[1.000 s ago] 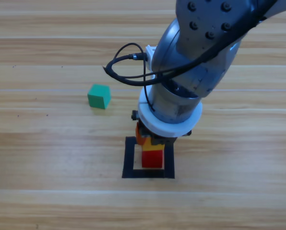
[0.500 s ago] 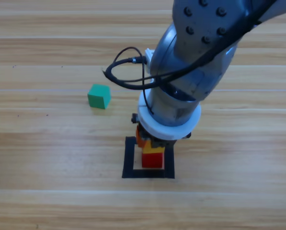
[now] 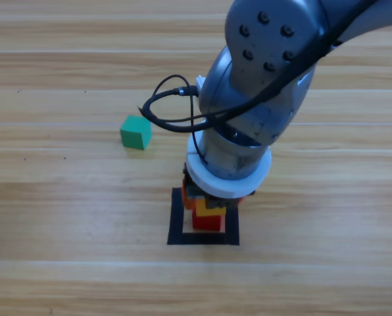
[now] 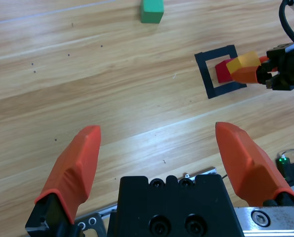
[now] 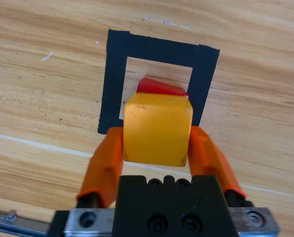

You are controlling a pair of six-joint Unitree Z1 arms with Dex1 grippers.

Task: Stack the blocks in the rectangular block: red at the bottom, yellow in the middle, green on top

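Right hand (image 5: 157, 143): pinching the yellow cube (image 5: 157, 129) above the red cube (image 5: 159, 87).
Red cube: inside the tape outline (image 3: 176, 217).
Green cube (image 3: 136, 132): alone on the surface (image 3: 64, 210), well apart.
Left hand (image 4: 159, 148): spread, empty, at the left edge.

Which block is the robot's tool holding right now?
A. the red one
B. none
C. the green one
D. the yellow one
D: the right tool is shut on the yellow block, just above the red block in the tape square; the green block sits apart.
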